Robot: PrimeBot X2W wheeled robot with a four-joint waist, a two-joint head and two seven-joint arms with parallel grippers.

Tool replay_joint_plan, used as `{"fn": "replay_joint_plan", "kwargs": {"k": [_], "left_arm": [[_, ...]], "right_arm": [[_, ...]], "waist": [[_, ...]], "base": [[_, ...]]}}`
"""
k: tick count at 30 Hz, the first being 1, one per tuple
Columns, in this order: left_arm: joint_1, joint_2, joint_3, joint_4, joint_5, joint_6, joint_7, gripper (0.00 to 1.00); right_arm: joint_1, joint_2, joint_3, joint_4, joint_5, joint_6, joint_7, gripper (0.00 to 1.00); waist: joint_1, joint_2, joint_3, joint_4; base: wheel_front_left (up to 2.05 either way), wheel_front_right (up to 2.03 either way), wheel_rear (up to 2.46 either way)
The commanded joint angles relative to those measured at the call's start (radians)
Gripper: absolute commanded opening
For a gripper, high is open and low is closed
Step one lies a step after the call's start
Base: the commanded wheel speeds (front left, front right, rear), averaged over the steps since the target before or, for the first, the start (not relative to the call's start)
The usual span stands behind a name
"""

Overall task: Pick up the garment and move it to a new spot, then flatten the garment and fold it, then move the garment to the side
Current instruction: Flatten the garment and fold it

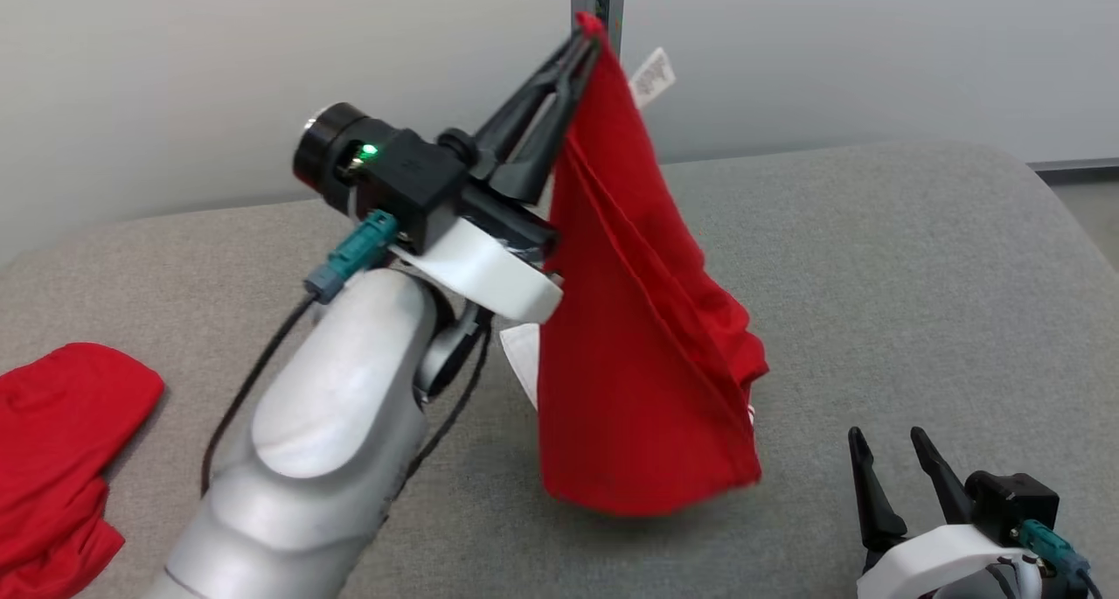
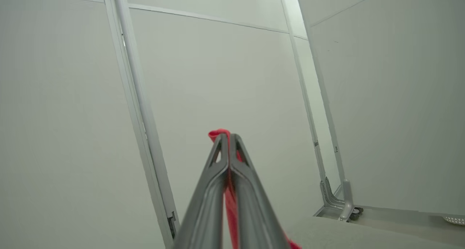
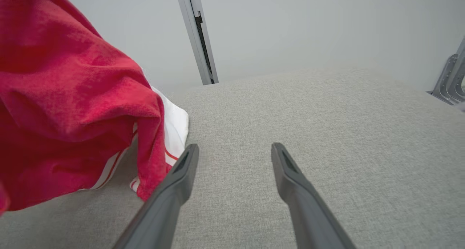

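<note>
Grey, coarse-woven cloth covers the rounded tabletop (image 1: 874, 258) below smooth pale wall panels (image 1: 262, 57). A soft red knit garment (image 1: 629, 354) hangs in long creased folds, its long axis near upright. Its top corner is pinched between the closed fingers of the left gripper (image 1: 584, 44), and its low end is down by the tabletop. A white care tag (image 1: 654, 76) juts out near the top, print too small to read. The right gripper (image 1: 887, 446) sits low and near, its dark tapered jaws spread wide and empty. A crumpled red cloth (image 1: 52, 450) lies far left

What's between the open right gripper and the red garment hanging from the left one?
Nothing but bare grey fabric surface, as the head view shows; the right gripper and red garment stand apart.
</note>
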Motion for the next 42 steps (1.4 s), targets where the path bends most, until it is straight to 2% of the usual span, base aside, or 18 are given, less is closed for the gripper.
{"fn": "replay_joint_plan", "kwargs": {"k": [1,8,11,15,16,17,18,24,30,33,36,37,42], "left_arm": [[0.01,0.018,0.035,0.02,-0.008,0.007,-0.001,0.0],[0.123,0.117,0.231,0.142,-0.03,-0.001,-0.001,0.0],[0.187,0.14,0.305,0.19,-0.034,-0.008,-0.001,0.0],[0.243,0.141,0.385,0.274,-0.028,-0.015,-0.001,0.0],[0.252,0.14,0.402,0.299,-0.021,-0.013,-0.001,0.25],[0.258,0.136,0.422,0.323,-0.019,-0.008,-0.001,0.71],[0.263,0.133,0.44,0.35,-0.013,0.002,0.0,1.0],[0.29,0.102,0.526,0.373,0.045,0.065,-0.001,1.0],[0.354,0.039,0.502,0.309,0.104,0.016,-0.001,1.0],[0.388,0.013,0.447,0.281,0.11,-0.009,0.0,1.0],[0.424,0.005,0.343,0.261,0.087,-0.027,-0.001,1.0],[0.424,0.005,0.343,0.261,0.087,-0.027,-0.001,1.0],[0.442,0.005,0.142,0.227,-0.009,-0.034,-0.001,1.0]], "right_arm": [[-0.003,-0.006,-0.007,-0.004,-0.002,0.0,-0.005,1.0],[-0.022,-0.006,-0.028,-0.015,-0.019,0.0,-0.005,1.0],[-0.035,-0.006,-0.028,-0.02,-0.026,0.0,-0.005,1.0],[-0.057,-0.006,-0.025,-0.018,-0.04,0.0,-0.005,1.0],[-0.062,-0.006,-0.022,-0.016,-0.042,0.0,-0.005,1.0],[-0.066,-0.006,-0.019,-0.015,-0.045,0.0,-0.005,1.0],[-0.071,-0.006,-0.015,-0.013,-0.049,0.0,-0.005,1.0],[-0.075,-0.006,-0.004,-0.004,-0.055,0.0,-0.005,1.0],[-0.047,-0.006,-0.011,0.005,-0.057,0.0,-0.005,1.0],[-0.041,-0.006,-0.011,0.006,-0.053,0.0,-0.005,1.0],[-0.036,-0.006,-0.008,0.01,-0.051,0.0,-0.005,1.0],[-0.036,-0.006,-0.008,0.01,-0.051,0.0,-0.005,1.0],[-0.039,-0.006,-0.001,0.011,-0.051,0.0,-0.005,1.0]], "waist": [[0.0,0.0,0.022,-0.012],[0.0,0.0,0.104,-0.013],[0.0,0.0,0.129,-0.011],[0.0,0.0,0.149,-0.007],[0.0,0.0,0.152,-0.007],[0.0,0.0,0.154,-0.007],[0.0,0.0,0.155,-0.008],[0.0,0.0,0.141,-0.011],[0.0,0.0,0.107,-0.007],[0.0,0.0,0.095,-0.005],[0.0,0.0,0.087,-0.005],[0.0,0.0,0.087,-0.005],[0.0,0.0,0.083,-0.009]], "base": [[0.0,0.0,0.0],[0.0,0.0,0.0],[0.0,0.0,0.0],[0.0,0.0,0.0],[0.0,0.0,0.0],[0.0,0.0,0.0],[0.0,0.0,0.0],[0.0,0.0,0.0],[0.0,0.0,0.0],[0.0,0.0,0.0],[0.0,0.0,0.0],[0.0,0.0,0.0],[0.0,0.0,0.0]]}}
